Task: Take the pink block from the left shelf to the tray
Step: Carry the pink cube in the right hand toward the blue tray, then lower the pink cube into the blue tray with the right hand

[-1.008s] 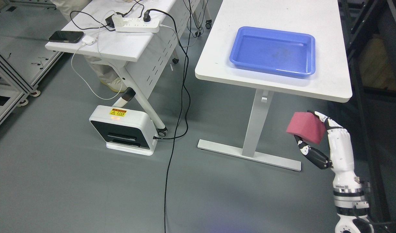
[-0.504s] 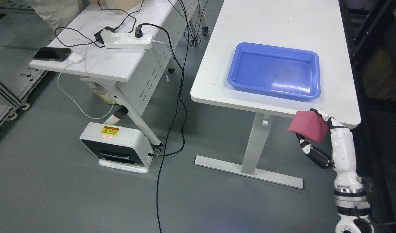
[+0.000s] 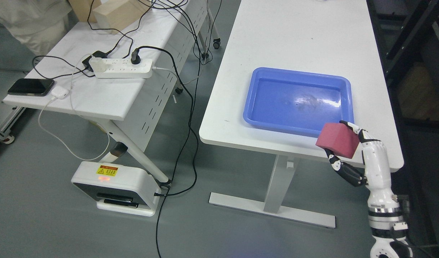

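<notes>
My right hand (image 3: 343, 145) comes in from the lower right and is shut on the pink block (image 3: 337, 139). The block is held in the air over the near edge of the white table (image 3: 298, 36), just in front of the near right corner of the blue tray (image 3: 255, 96). The tray lies flat on the table and holds nothing. Thumb and fingers clamp the block from below and from the right. My left arm is out of view.
A second white table (image 3: 94, 96) at the left carries a power strip (image 3: 120, 68), a phone (image 3: 30, 87), cables and a wooden block (image 3: 115, 14). A white box-shaped device (image 3: 113, 188) stands on the grey floor. Dark shelving (image 3: 413, 53) runs along the right. A person's light clothing (image 3: 22, 18) shows top left.
The whole picture has shifted down, so the camera has moved toward the table. My right hand still holds the pink block, which now shows level with the tray's near right corner.
</notes>
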{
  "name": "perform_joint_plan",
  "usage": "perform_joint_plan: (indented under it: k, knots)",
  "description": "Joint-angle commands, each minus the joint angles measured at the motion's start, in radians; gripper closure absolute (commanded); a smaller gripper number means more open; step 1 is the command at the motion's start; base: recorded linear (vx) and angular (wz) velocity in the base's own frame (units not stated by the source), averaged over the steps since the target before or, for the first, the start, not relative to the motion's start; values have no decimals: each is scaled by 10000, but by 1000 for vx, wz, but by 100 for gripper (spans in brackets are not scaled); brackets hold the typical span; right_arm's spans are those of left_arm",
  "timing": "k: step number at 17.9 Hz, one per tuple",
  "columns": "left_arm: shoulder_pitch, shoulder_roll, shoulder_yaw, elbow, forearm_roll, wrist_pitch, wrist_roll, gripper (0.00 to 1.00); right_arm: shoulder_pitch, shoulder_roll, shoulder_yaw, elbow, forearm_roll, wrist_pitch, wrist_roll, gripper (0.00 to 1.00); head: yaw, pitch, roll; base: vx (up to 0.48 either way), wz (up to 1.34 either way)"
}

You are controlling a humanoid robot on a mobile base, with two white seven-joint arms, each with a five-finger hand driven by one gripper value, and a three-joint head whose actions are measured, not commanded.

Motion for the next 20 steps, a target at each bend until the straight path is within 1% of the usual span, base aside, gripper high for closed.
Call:
perform_joint_plan:
  k: [1, 6, 11, 17, 20]
  knots:
    - [200, 175, 0, -175, 0, 1, 2, 0, -55, -174, 164, -8, -15, -174, -17, 93, 0, 0, 0, 228, -142]
    - [200, 175, 0, -175, 0, 1, 2, 0, 36, -174, 179, -8, -30, -311, -17, 93, 0, 0, 0, 209, -167]
    - [200, 175, 0, -175, 0, 1, 2, 0, 36, -174, 255, 8, -31, -205, 120, 93, 0, 0, 0, 189, -79]
    - [200, 175, 0, -175, 0, 1, 2, 0, 67, -183, 776, 8, 61, 9, 1223, 93, 0, 0, 0, 155, -39]
    - [200, 175, 0, -175, 0, 1, 2, 0, 251, -199, 931, 23, 62, 194, 2021, 90, 0, 0, 0, 107, 0]
